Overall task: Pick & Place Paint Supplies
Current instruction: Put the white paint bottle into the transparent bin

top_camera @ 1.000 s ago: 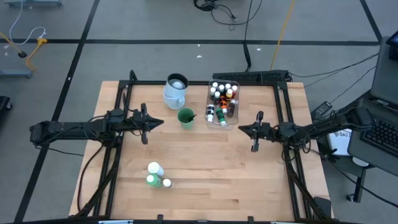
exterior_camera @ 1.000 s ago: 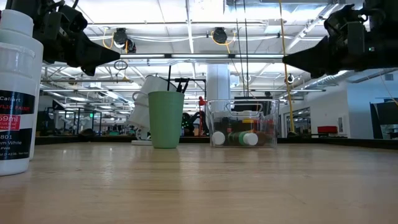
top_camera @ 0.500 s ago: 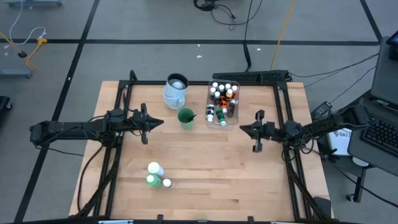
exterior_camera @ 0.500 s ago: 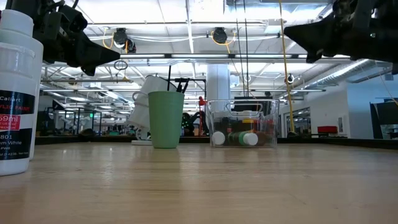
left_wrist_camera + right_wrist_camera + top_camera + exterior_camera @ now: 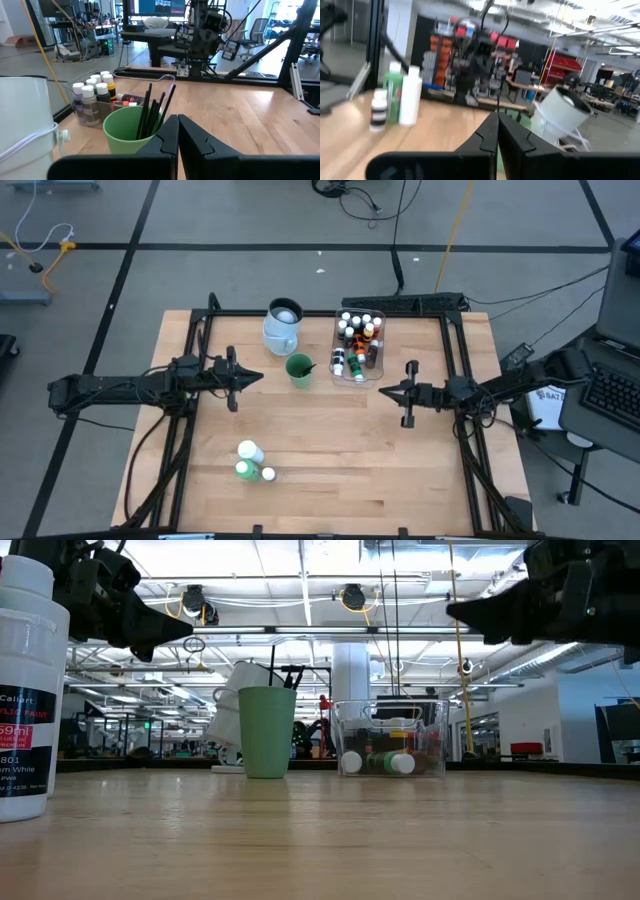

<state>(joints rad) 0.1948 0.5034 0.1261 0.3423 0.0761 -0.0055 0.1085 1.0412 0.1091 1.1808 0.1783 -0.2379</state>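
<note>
1. The left hand [image 5: 258, 377] hangs above the bench [image 5: 330, 470] on its left half, with its fingers pressed together and nothing between them.
2. The green cup [image 5: 298, 368] stands just beside the tip of the left hand, toward the middle of the bench. Thin dark brushes [image 5: 152, 107] stand upright in it.
3. The right hand [image 5: 384, 391] is above the right half of the bench. Its fingers are also pressed together, and it holds nothing.
4. The clear tub [image 5: 357, 346] stands near the far edge, a little beyond the tip of the right hand and apart from it. Many small paint bottles [image 5: 350, 328] with white and coloured caps are inside the tub.
5. The pale-blue jug [image 5: 282, 325] stands beside the tub and just behind the green cup.
6. Two larger bottles are in the near-left part of the bench, well apart from both hands. One is a white bottle [image 5: 249, 451] and one is a green bottle [image 5: 243, 470]; they are close together.
7. One small bottle with a white cap [image 5: 268, 474] stands just beside the green bottle.
8. In the low view the white bottle [image 5: 27, 680] stands upright, near the camera, below the left hand [image 5: 175, 629].
9. The two hands point toward each other across the bare middle of the bench.
</note>
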